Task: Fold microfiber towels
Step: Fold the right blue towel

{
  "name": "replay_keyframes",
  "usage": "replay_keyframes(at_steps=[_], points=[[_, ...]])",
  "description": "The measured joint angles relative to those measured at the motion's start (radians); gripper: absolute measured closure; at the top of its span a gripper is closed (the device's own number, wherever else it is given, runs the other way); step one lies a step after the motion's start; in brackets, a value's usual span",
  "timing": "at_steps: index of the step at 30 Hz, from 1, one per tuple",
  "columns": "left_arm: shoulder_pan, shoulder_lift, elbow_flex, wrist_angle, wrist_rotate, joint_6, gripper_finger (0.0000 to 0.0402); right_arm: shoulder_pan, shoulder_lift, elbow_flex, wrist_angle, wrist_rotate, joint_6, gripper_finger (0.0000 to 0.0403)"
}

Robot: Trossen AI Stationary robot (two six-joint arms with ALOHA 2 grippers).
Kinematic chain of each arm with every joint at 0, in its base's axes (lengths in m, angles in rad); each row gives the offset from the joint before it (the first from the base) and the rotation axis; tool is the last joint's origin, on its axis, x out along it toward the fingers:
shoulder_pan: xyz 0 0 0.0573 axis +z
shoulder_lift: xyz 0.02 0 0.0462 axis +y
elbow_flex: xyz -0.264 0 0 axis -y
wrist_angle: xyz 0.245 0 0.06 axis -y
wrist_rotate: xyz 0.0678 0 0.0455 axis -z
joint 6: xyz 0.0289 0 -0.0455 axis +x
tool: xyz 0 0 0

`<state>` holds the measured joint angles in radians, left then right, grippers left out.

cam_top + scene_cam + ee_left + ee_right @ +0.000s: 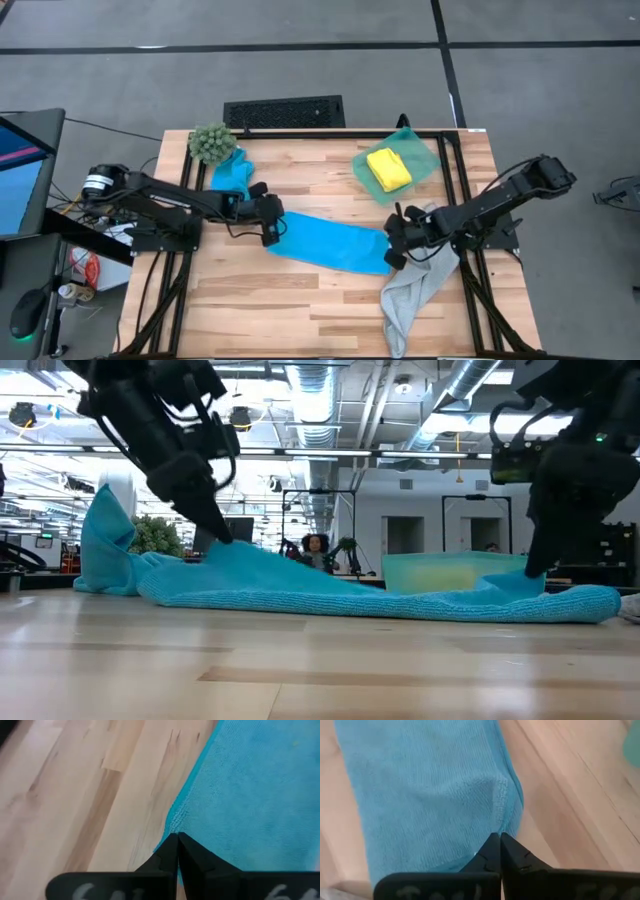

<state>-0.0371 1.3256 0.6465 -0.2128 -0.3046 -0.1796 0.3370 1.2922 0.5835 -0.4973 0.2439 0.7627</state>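
Both arms reach low over the blue towel [335,244].
Left tool [271,232] and right tool [393,252] each pinch its ends, at 9 and 3 o'clock.

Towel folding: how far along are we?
Done: the yellow towel sits folded in the green bin. In hand: both tools are shut on opposite ends of the flat blue towel, left tool, right tool. Left: that fold, the crumpled blue towel by the plant, and the grey towel hanging at the table's edge.
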Motion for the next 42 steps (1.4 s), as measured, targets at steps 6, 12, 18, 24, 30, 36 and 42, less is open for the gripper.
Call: replay_keyframes(at_steps=[6,12,18,24,30,36,42], points=[[-0.037,-0.032,0.0,-0.081,-0.042,-0.055,0.0401,0.002,0.006,0.0,0.003,0.022,0.005,0.0391],[-0.058,-0.032,0.0,-0.084,-0.05,-0.068,0.0401,0.002,0.009,0.0,0.004,0.027,0.008,0.039],[-0.058,-0.032,0.0,-0.089,-0.048,-0.07,0.0401,0.002,0.049,0.001,0.005,0.027,0.016,0.0389],[-0.058,-0.032,0.0,-0.089,-0.061,-0.084,0.038,-0.004,0.077,0.001,-0.003,0.027,0.033,0.035],[-0.058,-0.032,0.001,-0.088,-0.059,-0.053,0.0312,-0.003,0.029,0.001,-0.033,0.024,0.04,0.0295],[-0.058,-0.032,0.059,-0.106,-0.008,-0.051,0.0258,0.01,-0.061,0.001,-0.057,0.019,0.067,0.0264],[-0.131,-0.027,0.021,0.19,0.157,-0.031,0.0264,0.137,-0.107,0.001,0.096,0.05,0.07,0.0262]])
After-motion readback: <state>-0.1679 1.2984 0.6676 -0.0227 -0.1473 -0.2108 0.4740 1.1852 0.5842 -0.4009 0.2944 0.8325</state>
